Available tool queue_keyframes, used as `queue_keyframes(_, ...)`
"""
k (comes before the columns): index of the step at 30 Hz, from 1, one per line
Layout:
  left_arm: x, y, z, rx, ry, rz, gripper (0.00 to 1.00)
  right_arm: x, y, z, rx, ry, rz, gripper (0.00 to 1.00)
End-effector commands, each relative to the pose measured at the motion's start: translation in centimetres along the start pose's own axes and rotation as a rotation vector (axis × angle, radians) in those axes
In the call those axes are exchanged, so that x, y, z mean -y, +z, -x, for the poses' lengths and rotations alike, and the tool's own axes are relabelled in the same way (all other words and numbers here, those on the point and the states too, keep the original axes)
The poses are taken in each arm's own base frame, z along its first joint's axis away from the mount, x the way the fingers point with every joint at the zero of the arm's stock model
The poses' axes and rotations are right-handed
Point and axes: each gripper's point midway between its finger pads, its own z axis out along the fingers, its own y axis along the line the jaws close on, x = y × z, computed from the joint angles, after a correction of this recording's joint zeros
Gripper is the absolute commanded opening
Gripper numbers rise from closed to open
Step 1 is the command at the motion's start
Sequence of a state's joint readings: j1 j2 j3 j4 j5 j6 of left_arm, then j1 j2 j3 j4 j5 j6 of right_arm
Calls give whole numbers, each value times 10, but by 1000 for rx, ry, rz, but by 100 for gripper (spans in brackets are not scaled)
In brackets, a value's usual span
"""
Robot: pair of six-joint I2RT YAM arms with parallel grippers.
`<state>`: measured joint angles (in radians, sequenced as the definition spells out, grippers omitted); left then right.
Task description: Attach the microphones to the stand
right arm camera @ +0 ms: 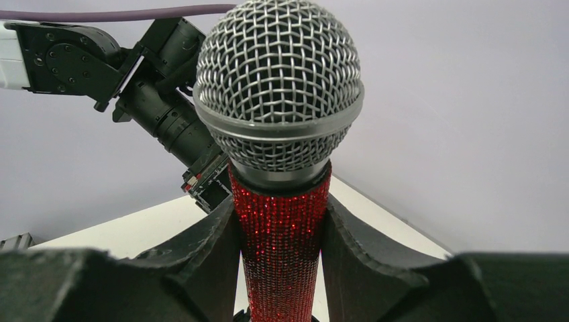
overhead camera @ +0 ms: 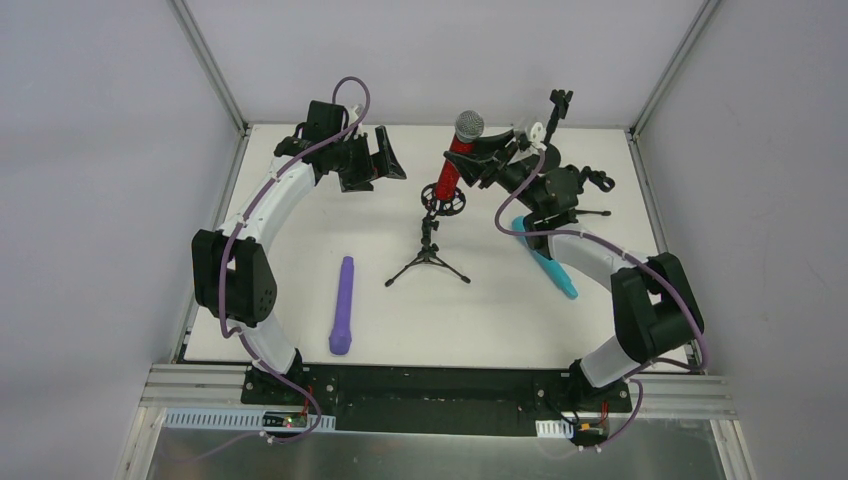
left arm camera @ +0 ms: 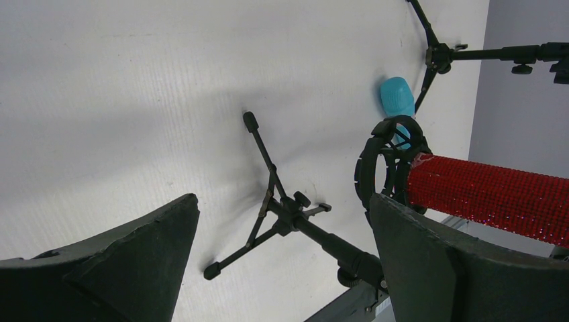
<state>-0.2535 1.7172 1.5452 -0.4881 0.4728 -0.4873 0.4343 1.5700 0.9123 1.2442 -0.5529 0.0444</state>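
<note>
The red microphone (overhead camera: 455, 160) with its grey mesh head (right arm camera: 278, 87) stands tilted, its tail at the ring clip (overhead camera: 443, 197) of the small black tripod stand (overhead camera: 430, 255). My right gripper (overhead camera: 487, 152) is shut on its red body (right arm camera: 282, 228), just below the head. My left gripper (overhead camera: 385, 160) is open and empty, left of the stand and apart from it; its wrist view shows the stand's legs between its fingers and the red microphone (left arm camera: 490, 194) to the right. The purple microphone (overhead camera: 343, 305) lies at the front left. The cyan microphone (overhead camera: 555, 270) lies partly under my right arm.
A second black stand (overhead camera: 557, 103) is at the back right behind my right arm; it also shows in the left wrist view (left arm camera: 439, 52). Grey walls with metal frame posts close in the white table (overhead camera: 300, 240) at the back and sides.
</note>
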Motion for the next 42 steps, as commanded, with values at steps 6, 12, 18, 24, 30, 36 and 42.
queue_keyframes(6,6,-1,8,4,-9,-29,99,-5,1,-21,-106,37,-13,0)
queue_keyframes(12,7,-3,10,10,-7,-30,99,-2,3,-24,-143,64,-36,0)
queue_keyframes(18,6,-3,10,11,-4,-28,99,-3,5,-30,-212,55,-54,0)
queue_keyframes(24,5,-2,9,9,-6,-25,99,-2,3,-40,-276,56,-75,0)
queue_keyframes(30,6,-2,10,10,-4,-27,99,-3,-1,-47,-296,55,-81,0)
queue_keyframes(36,6,-1,9,5,-8,-30,99,-3,-4,-56,-320,54,-86,0)
queue_keyframes(42,7,-3,9,7,-5,-33,99,-2,-6,-63,-338,62,-87,0)
